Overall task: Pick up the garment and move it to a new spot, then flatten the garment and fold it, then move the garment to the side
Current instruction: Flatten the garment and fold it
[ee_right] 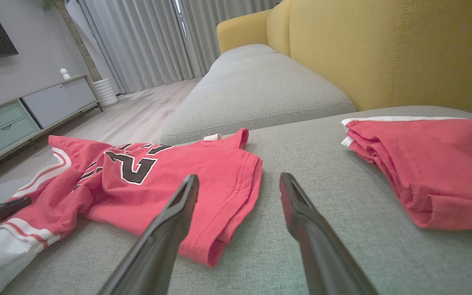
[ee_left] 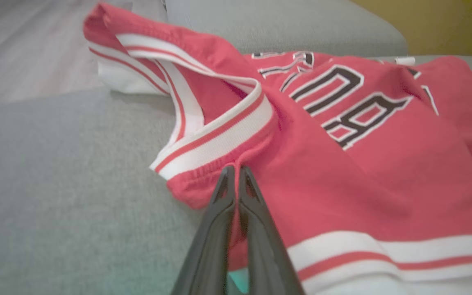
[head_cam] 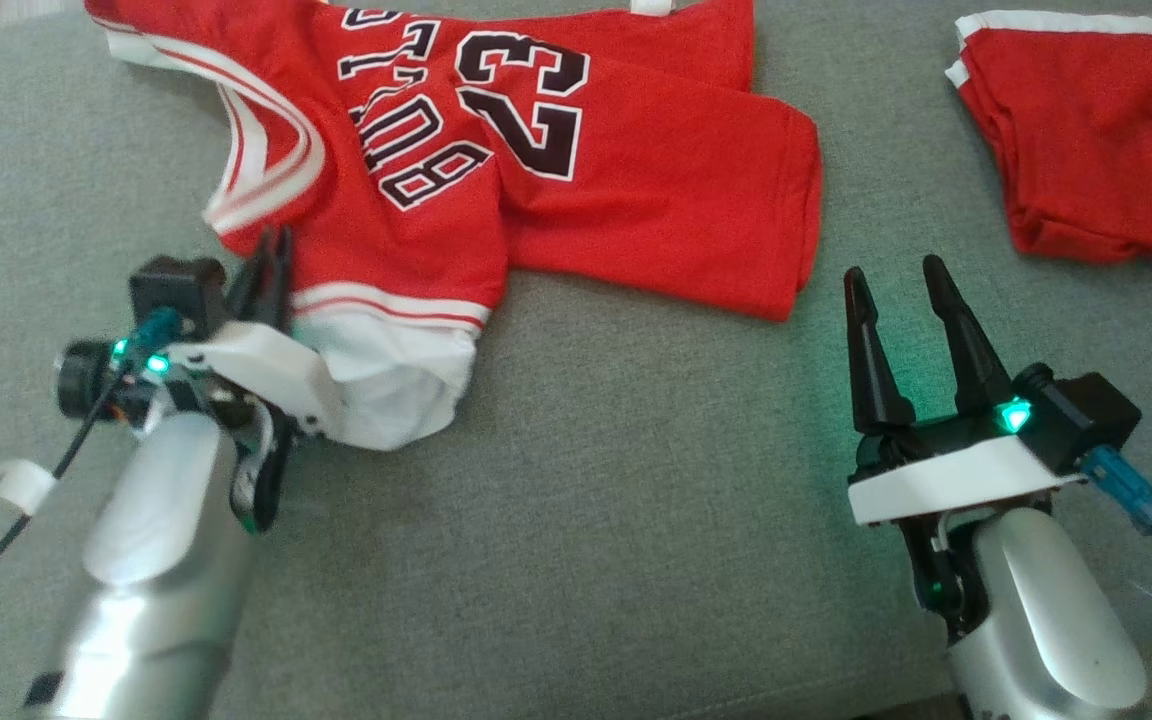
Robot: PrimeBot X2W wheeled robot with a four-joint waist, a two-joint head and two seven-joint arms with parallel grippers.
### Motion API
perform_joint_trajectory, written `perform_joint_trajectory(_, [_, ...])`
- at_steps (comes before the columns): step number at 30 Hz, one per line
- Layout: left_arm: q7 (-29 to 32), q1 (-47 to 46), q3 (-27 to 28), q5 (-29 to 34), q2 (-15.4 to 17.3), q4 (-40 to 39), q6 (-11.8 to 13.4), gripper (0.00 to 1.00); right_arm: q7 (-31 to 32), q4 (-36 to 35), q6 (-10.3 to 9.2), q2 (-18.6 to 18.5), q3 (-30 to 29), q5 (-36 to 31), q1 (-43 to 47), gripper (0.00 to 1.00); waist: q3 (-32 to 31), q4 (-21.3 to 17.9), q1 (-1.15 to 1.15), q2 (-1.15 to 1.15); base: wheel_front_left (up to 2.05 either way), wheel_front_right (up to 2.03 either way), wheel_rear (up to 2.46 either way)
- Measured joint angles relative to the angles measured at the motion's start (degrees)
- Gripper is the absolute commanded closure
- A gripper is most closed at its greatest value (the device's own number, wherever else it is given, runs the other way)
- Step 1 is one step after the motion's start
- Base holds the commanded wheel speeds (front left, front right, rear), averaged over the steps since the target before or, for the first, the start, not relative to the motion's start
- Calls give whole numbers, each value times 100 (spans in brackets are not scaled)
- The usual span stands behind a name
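Item: red jersey (head_cam: pixel 536 180), white trim, black 23, rumpled, ahead of my left gripper (head_cam: pixel 271 265), whose fingers pinch its fabric beside the striped armhole. My right gripper (head_cam: pixel 901 290): fingers apart, jersey's edge ahead to its left, bare grey cushion (head_cam: pixel 616 500) around it.

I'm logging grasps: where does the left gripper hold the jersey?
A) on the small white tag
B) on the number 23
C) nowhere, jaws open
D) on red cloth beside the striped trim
D: the left gripper is shut on the jersey, its tips pinching red cloth by the striped trim.
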Motion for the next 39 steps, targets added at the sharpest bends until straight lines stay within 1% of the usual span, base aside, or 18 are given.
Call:
perform_joint_trajectory(6, [-679, -410, 62, 243, 207, -116, 282, 100, 0, -26, 0, 0, 11, 33, -41, 0, 44, 5, 0, 0, 0, 0, 0])
perform_joint_trajectory(11, [-1042, -716, 120, 501, 381, -405, 556, 100, 0, -23, 0, 1, 34, 35, -41, 0, 23, 19, 0, 0, 0, 0, 0])
perform_joint_trajectory(13, [-1055, -764, 112, 561, 435, -409, 593, 100, 0, -21, 0, 1, 48, 68, -41, 0, 14, 20, 0, 0, 0, 0, 0])
perform_joint_trajectory(14, [-988, -761, 77, 566, 443, -365, 577, 24, 0, -16, 0, 0, 57, 85, -41, 0, 9, 21, 0, 0, 0, 0, 0])
perform_joint_trajectory(15, [-898, -750, -1, 583, 455, -288, 550, 0, 0, -8, 0, 0, 70, 85, -41, 0, 2, 21, 0, 0, 0, 0, 0])
perform_joint_trajectory(16, [-848, -732, -59, 584, 453, -219, 519, 0, 0, -1, 0, 0, 87, 86, -41, 0, -3, 20, 0, 0, 0, 0, 0])
perform_joint_trajectory(20, [-850, -595, -200, 632, 434, -168, 525, 0, 0, 38, 0, 0, 103, 92, -41, 0, -55, 27, 0, 0, 0, 0, 0])
perform_joint_trajectory(24, [-1080, -301, -216, 614, 349, -176, 533, 0, 0, 57, 0, 1, 83, 91, -40, 0, -159, 75, -1, 0, 0, 0, 0])
perform_joint_trajectory(29, [-1390, 344, -189, 371, 192, -488, 608, 0, 0, 75, 0, 0, -27, 60, -12, 0, -411, 237, -1, 0, 0, 0, 0])
perform_joint_trajectory(36, [-1496, 1305, -192, 158, 70, -1046, 646, 0, -1, 125, 0, 1, -49, -36, 199, 0, -766, 559, -1, 0, 0, 0, 0])
perform_joint_trajectory(39, [-1513, 1716, -190, 74, -11, -1240, 730, 0, 0, 177, 0, 1, -48, -68, 325, 0, -910, 687, -2, 0, 0, 0, 0])
